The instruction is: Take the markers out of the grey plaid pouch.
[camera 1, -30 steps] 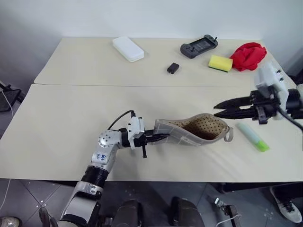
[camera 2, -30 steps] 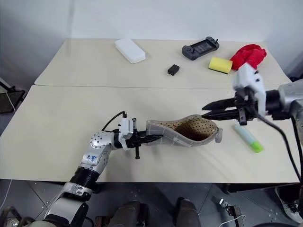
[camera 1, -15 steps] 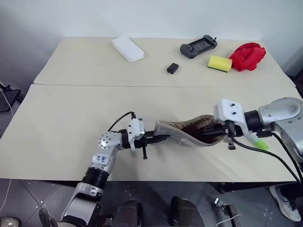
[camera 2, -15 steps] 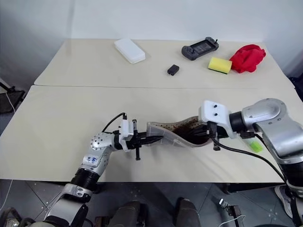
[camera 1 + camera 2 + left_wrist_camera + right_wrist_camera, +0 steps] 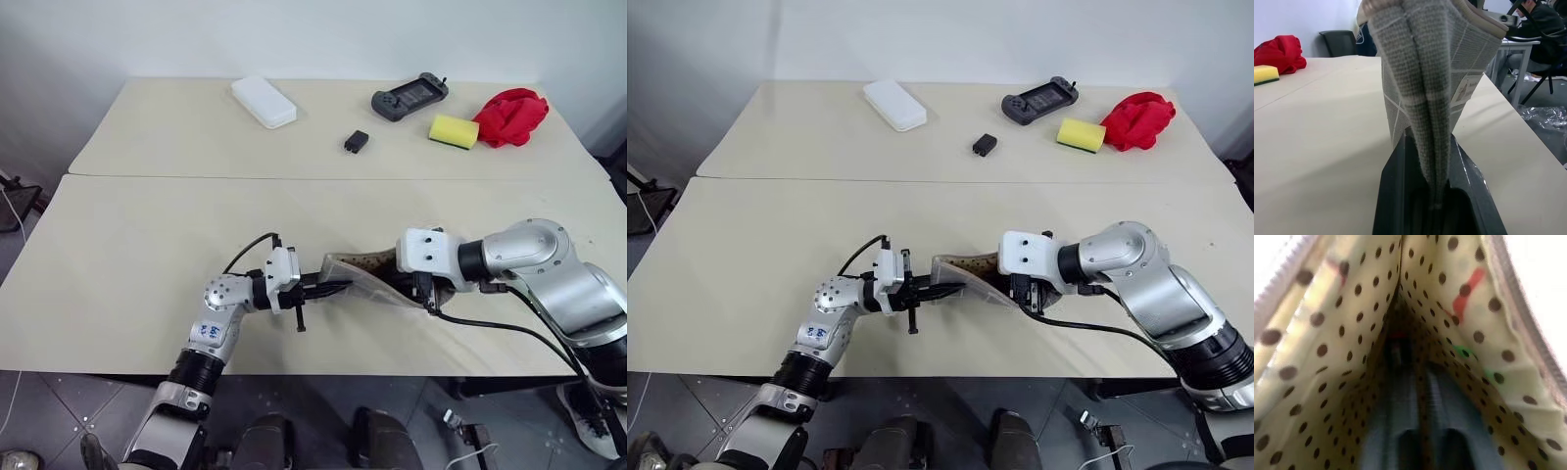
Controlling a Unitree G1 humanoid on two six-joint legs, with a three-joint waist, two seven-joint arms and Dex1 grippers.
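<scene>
the grey plaid pouch [image 5: 358,277] is held just above the near bench [image 5: 118,255], its closed end pinched in the left gripper [image 5: 1435,196], whose jaws are clamped shut on the fabric. the right gripper [image 5: 1422,428] is pushed into the pouch's open mouth, with the tan dotted lining on all sides of it. its two fingers [image 5: 1400,396] lie close together with a narrow gap between them; whether the jaws are parted for a grasp cannot be told. just ahead of the tips, deep in the fold, a dark stick with a red end [image 5: 1397,346] is seen, judged to be the red marker. it is not yet gripped.

the step in hand is judged to be the reach for a marker left inside the pouch. next, the jaws would need to be brought around that stick, closed on it, and drawn straight back out while the pouch is kept held by the left gripper.
</scene>
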